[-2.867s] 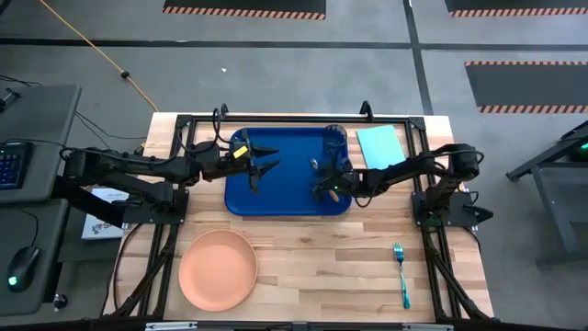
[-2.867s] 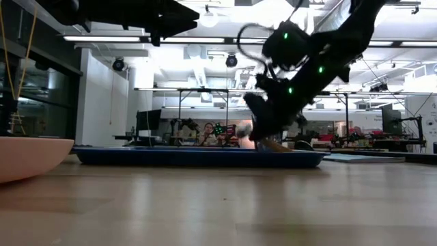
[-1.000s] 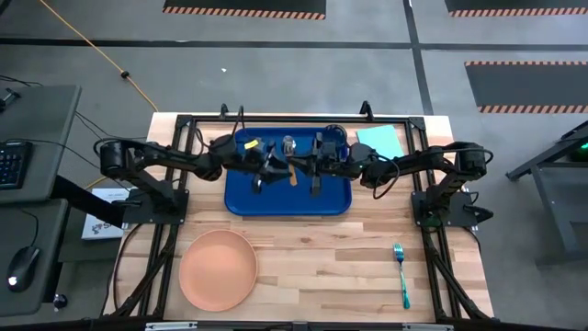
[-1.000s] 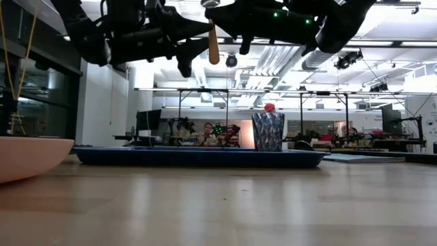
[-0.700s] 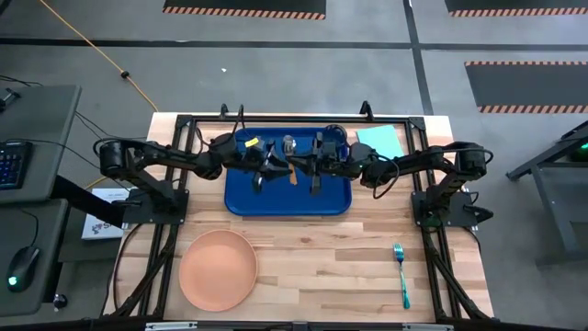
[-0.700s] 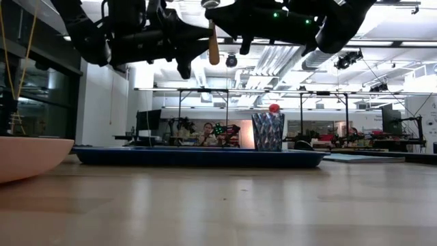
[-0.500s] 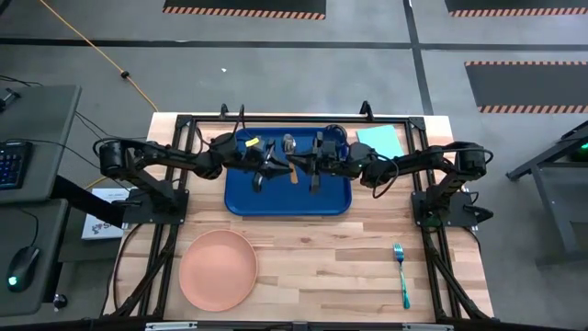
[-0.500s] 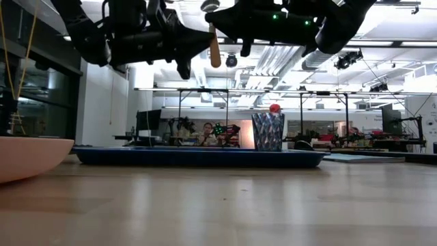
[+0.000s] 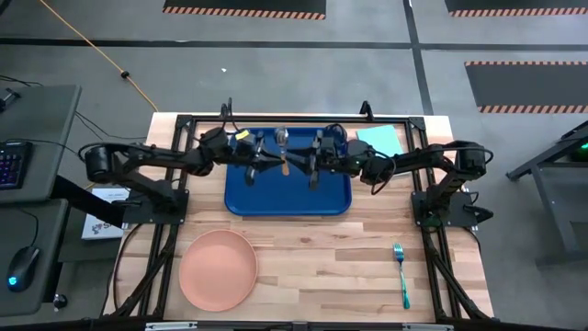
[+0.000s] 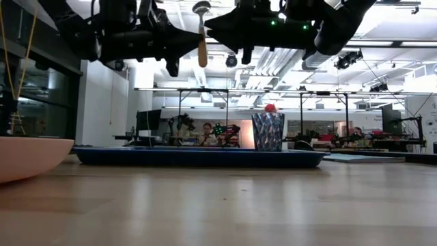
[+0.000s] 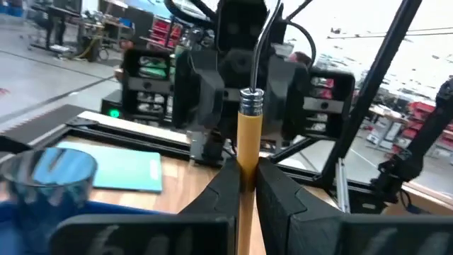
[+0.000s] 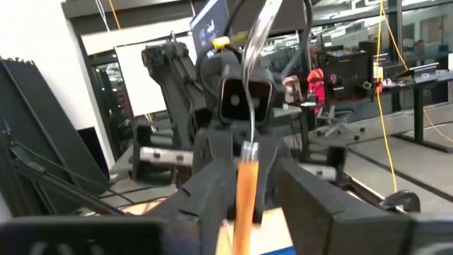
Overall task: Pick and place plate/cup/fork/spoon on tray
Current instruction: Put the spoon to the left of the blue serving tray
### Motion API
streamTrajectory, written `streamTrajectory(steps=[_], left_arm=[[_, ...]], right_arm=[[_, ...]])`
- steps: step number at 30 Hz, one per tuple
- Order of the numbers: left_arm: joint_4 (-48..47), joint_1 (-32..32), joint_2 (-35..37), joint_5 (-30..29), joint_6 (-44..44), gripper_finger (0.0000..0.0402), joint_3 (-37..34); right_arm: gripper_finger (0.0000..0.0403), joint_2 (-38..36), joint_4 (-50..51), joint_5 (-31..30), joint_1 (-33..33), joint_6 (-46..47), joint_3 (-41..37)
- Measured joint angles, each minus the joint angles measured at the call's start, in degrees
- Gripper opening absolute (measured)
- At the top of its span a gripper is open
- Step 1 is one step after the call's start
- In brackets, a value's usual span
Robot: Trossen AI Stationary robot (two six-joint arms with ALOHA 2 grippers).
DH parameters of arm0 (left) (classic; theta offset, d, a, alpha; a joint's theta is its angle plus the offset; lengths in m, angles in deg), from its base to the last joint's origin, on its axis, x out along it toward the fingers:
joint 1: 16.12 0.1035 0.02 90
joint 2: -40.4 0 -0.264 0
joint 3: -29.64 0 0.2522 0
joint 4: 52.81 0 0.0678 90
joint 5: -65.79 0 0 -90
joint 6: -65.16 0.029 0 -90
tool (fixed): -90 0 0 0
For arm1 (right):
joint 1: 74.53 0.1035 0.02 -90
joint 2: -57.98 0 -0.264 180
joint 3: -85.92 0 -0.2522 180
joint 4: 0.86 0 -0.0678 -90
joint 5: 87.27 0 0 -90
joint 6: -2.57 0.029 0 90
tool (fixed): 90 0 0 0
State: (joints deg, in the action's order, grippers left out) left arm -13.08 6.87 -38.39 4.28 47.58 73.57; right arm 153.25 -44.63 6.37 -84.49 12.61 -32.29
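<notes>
The spoon (image 9: 283, 156), with a tan handle and a silvery neck and bowl, hangs upright above the dark-blue tray (image 9: 248, 198). My left gripper (image 9: 271, 161) is shut on its handle. My right gripper (image 9: 299, 164) faces it from the right, open, with a finger on either side of the handle (image 12: 245, 180) and a gap showing. The blue cup (image 9: 335, 138) stands on its base in the tray's far right corner. The peach plate (image 9: 218, 268) lies on the table near the front left. The teal fork (image 9: 401, 274) lies flat at the front right. My left gripper pinches the spoon's tan handle (image 11: 247, 152) between its two fingers, just below the metal collar. The fingers come level from the table's left and lie across the handle. The spoon stands upright, bowl (image 10: 201, 8) up, handle end down, clear of the tray.
A light-teal flat sheet (image 9: 379, 143) lies to the right of the tray at the far edge. Black frame rails (image 9: 184, 124) run along the table's sides. Bare wood (image 9: 322, 262) lies between plate and fork.
My left gripper has shut on the spoon's handle and my right gripper has opened off it. My left gripper has then drawn the spoon a little toward the table's left, with the spoon staying upright.
</notes>
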Motion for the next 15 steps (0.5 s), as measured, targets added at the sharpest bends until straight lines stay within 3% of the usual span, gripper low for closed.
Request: streamTrajectory(steps=[5, 11, 15], left_arm=[[-4.34, 1.24, 5.2, -5.75, 1.6, 0.0015, -2.94], [-24.32, -1.9, 10.42, -32.95, 9.14, 0.0015, -1.39], [-28.41, -6.91, 8.95, -48.29, 13.04, 0.0015, 1.67]], right_arm=[[0.0167, 0.0, 2.39, -1.66, -0.35, -1.42, 0.0], [0.0181, 0.0, 8.24, -14.01, 0.02, -4.91, 0.0], [0.0181, 0.0, 8.92, -23.54, 1.3, -7.29, 0.0]])
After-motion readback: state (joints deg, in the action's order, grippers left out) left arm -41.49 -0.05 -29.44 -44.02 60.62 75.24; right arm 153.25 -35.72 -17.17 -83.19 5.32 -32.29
